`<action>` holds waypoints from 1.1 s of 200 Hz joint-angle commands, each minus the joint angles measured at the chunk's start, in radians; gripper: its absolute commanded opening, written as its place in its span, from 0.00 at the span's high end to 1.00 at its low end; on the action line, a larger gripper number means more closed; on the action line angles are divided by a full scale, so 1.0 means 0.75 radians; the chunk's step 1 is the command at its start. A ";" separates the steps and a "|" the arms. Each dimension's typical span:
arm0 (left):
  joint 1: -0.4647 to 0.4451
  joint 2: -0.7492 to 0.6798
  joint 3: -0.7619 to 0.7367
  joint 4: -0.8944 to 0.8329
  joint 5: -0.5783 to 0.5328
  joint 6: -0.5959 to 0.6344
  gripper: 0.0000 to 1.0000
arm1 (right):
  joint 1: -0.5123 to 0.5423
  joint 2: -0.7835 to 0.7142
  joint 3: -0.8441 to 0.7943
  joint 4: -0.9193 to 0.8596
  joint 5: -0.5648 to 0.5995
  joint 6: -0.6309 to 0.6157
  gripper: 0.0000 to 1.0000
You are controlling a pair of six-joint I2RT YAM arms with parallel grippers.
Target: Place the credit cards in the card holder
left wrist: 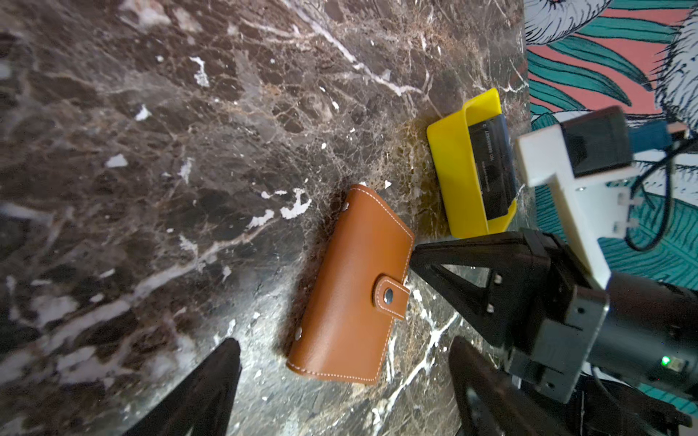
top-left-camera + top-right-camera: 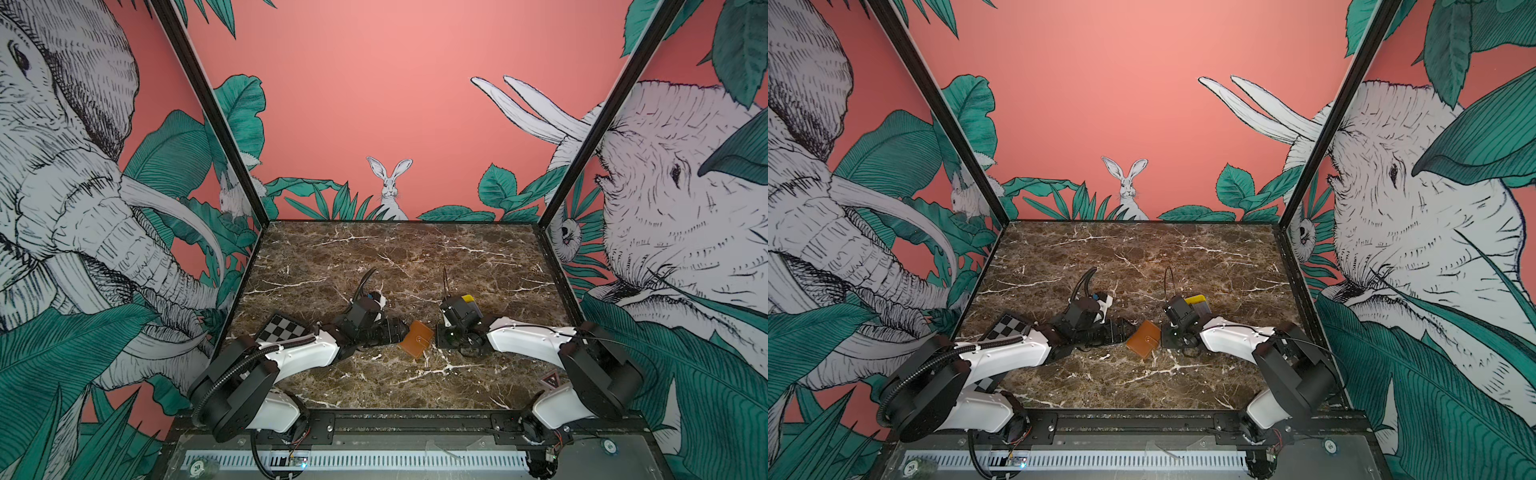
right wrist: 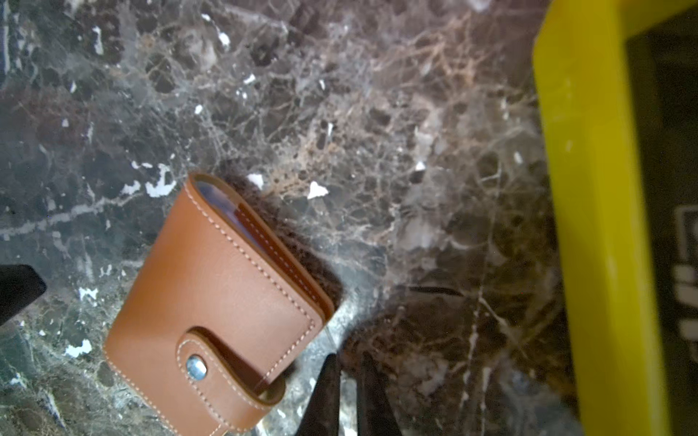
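left claw [image 1: 343, 342] spread, flanking shut holder [image 1: 351, 287]; right claw [image 3: 349, 377] pressed together, empty; cards [image 1: 491, 170], lettering unreadable, in tray [image 2: 468, 298] at holder's two o'clock.

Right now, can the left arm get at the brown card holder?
Probably yes: the left claw is open, the closed card holder lies uncovered right before it, and the right claw sits at its side.

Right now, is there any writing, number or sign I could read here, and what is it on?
"20": round tag on the front panel.
Second round tag on the same panel: digits too small to read.
Triangle sign by the table edge: symbol too small to read.
Credit cards in the yellow tray: white lettering, too blurred to read.
Card holder: no text.
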 commanded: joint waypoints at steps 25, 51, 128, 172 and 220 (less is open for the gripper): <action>0.117 -0.102 -0.039 0.044 0.096 0.005 0.13 | 0.002 0.019 0.039 0.044 -0.025 0.034 0.87; 0.154 -0.113 -0.047 0.076 0.216 0.032 0.13 | 0.007 0.024 0.068 0.045 -0.032 0.034 0.86; 0.156 -0.179 -0.097 0.039 0.234 0.062 0.13 | 0.010 0.040 0.141 0.011 -0.077 -0.003 0.85; 0.156 -0.153 -0.196 0.209 0.151 -0.040 0.15 | 0.009 -0.090 0.078 -0.002 -0.087 -0.034 0.85; 0.135 -0.099 -0.143 0.141 0.165 -0.017 0.17 | 0.008 -0.211 0.001 -0.026 -0.119 0.004 0.85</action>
